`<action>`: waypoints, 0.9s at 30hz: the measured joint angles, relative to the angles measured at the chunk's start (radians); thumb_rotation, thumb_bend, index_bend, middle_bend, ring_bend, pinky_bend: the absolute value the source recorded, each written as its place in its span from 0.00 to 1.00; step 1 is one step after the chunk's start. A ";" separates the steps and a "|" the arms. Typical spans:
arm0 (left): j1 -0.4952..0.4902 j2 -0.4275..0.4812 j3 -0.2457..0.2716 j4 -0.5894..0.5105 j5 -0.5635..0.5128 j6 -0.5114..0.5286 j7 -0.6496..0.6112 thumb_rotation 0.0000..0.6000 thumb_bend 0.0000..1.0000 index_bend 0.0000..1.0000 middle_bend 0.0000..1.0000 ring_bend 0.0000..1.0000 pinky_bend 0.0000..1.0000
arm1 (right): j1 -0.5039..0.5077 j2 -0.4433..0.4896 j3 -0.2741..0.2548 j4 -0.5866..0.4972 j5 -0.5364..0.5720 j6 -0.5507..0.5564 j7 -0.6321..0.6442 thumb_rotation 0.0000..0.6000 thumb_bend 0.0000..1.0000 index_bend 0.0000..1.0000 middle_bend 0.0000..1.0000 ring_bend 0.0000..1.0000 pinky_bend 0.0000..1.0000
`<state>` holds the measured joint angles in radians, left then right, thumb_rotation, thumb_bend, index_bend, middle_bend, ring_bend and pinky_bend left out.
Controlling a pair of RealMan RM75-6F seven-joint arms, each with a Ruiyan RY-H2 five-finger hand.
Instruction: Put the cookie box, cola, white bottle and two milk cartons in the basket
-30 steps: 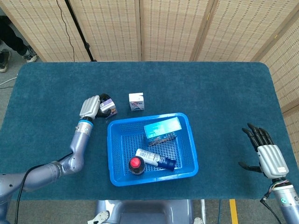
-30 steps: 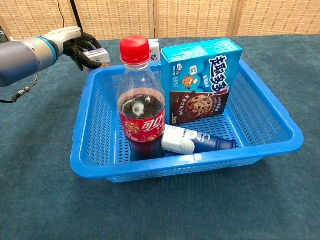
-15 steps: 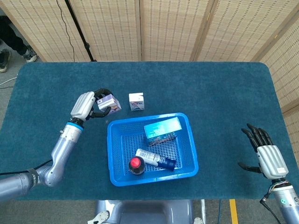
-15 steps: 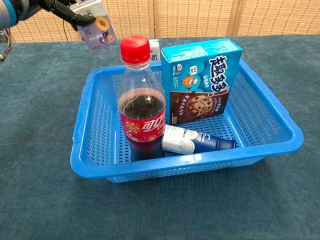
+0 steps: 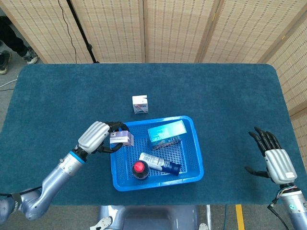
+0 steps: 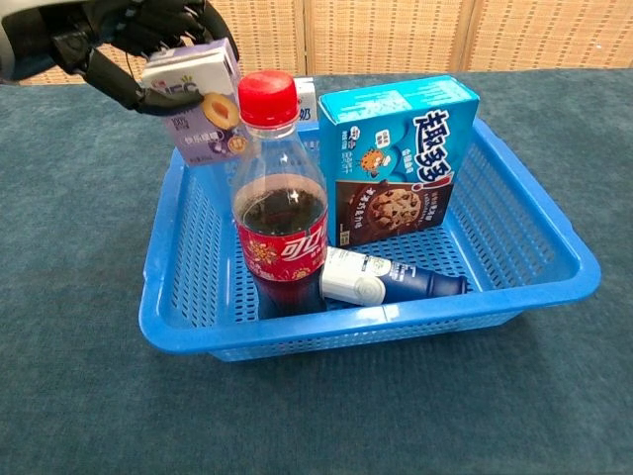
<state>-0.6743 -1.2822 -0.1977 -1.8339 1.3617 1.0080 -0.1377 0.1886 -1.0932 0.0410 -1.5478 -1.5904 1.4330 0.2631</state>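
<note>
Head view shows our left hand [image 5: 96, 135] gripping a purple milk carton [image 5: 122, 139] above the left rim of the basket [image 5: 194, 143]. Inside, to that hand's right, sit the cola [image 6: 280, 198], cookie box [image 6: 399, 158] and white bottle [image 6: 381, 278]. Beyond it, the second milk carton [image 5: 140, 104] stands on the table [image 5: 216, 91]. Our right hand [image 5: 274, 160] rests empty, fingers spread.

In the chest view the left hand [image 6: 109, 45] runs off the top-left corner, only its fingers around the purple carton [image 6: 196, 99] showing. The cola [image 6: 280, 198] hides all but a sliver of the second carton [image 6: 306, 92] behind the basket's [image 6: 514, 297] far rim, and part of the white bottle [image 6: 391, 280]. The right hand [image 5: 273, 160] appears only in the head view, its arm cut by the bottom-right corner.
</note>
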 measured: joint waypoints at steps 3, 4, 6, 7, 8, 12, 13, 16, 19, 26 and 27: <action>-0.003 -0.046 0.010 0.033 -0.021 -0.003 0.027 1.00 0.42 0.47 0.49 0.48 0.50 | 0.000 0.001 0.000 0.001 -0.001 0.001 0.003 1.00 0.00 0.07 0.00 0.00 0.04; -0.005 -0.057 0.013 0.041 -0.031 -0.004 0.041 1.00 0.41 0.46 0.48 0.47 0.50 | 0.000 0.000 0.001 0.001 0.000 0.000 0.002 1.00 0.00 0.07 0.00 0.00 0.04; -0.008 -0.068 0.018 0.047 -0.043 -0.009 0.060 1.00 0.41 0.45 0.46 0.45 0.50 | 0.002 0.000 0.001 0.001 0.001 -0.003 0.002 1.00 0.00 0.07 0.00 0.00 0.04; -0.010 -0.076 0.020 0.051 -0.050 -0.011 0.072 1.00 0.41 0.45 0.46 0.43 0.49 | 0.003 -0.001 0.001 0.001 0.001 -0.004 0.002 1.00 0.00 0.07 0.00 0.00 0.04; -0.012 -0.083 0.021 0.055 -0.054 -0.012 0.080 1.00 0.41 0.45 0.45 0.41 0.48 | 0.003 -0.001 0.001 0.001 0.002 -0.005 0.001 1.00 0.00 0.07 0.00 0.00 0.04; -0.022 -0.111 0.027 0.068 -0.066 -0.027 0.090 1.00 0.39 0.36 0.34 0.29 0.40 | 0.003 -0.002 0.000 0.000 0.000 -0.006 -0.003 1.00 0.00 0.07 0.00 0.00 0.04; -0.024 -0.116 0.029 0.071 -0.067 -0.033 0.088 1.00 0.37 0.33 0.28 0.24 0.37 | 0.003 -0.002 -0.001 0.000 0.000 -0.006 -0.004 1.00 0.00 0.07 0.00 0.00 0.04; -0.033 -0.123 0.036 0.079 -0.066 -0.058 0.076 1.00 0.35 0.21 0.08 0.07 0.23 | 0.002 -0.001 -0.001 -0.001 0.001 -0.007 -0.006 1.00 0.00 0.07 0.00 0.00 0.04; -0.040 -0.116 0.044 0.080 -0.056 -0.083 0.056 1.00 0.32 0.05 0.00 0.00 0.11 | 0.001 0.000 0.000 -0.001 0.003 -0.005 -0.004 1.00 0.00 0.07 0.00 0.00 0.04; -0.027 -0.071 0.055 0.061 -0.010 -0.064 0.002 1.00 0.31 0.00 0.00 0.00 0.03 | 0.001 0.002 0.000 -0.003 0.000 -0.004 -0.001 1.00 0.00 0.07 0.00 0.00 0.04; -0.023 -0.067 0.053 0.060 -0.005 -0.054 -0.007 1.00 0.31 0.00 0.00 0.00 0.03 | 0.001 0.002 0.000 -0.004 0.000 -0.004 -0.001 1.00 0.00 0.07 0.00 0.00 0.04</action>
<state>-0.6976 -1.3497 -0.1451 -1.7742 1.3567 0.9539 -0.1451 0.1896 -1.0917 0.0406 -1.5513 -1.5903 1.4292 0.2617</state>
